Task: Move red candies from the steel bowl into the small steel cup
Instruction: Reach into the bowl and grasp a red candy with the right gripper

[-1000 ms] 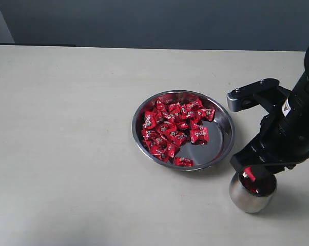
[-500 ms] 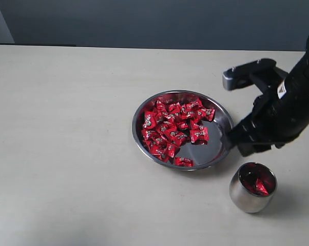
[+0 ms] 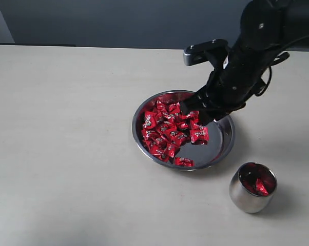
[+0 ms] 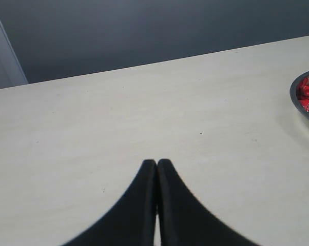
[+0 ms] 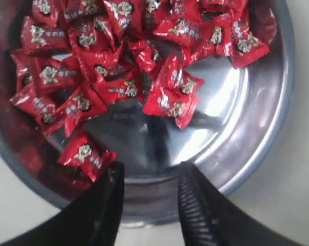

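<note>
The steel bowl sits mid-table with many red candies heaped in its left half. The small steel cup stands right of and nearer than the bowl, with a few red candies inside. My right gripper hovers over the bowl's far right part. In the right wrist view the gripper is open and empty above the bowl's bare bottom, next to the candies. My left gripper is shut and empty over bare table, the bowl's rim off to one side.
The pale tabletop stretches to the left of the bowl. A dark wall runs behind the table's far edge. The right arm reaches in from the upper right.
My right gripper has swung left from just over the cup to the bowl. The candy seen at its tips now lies in the cup.
</note>
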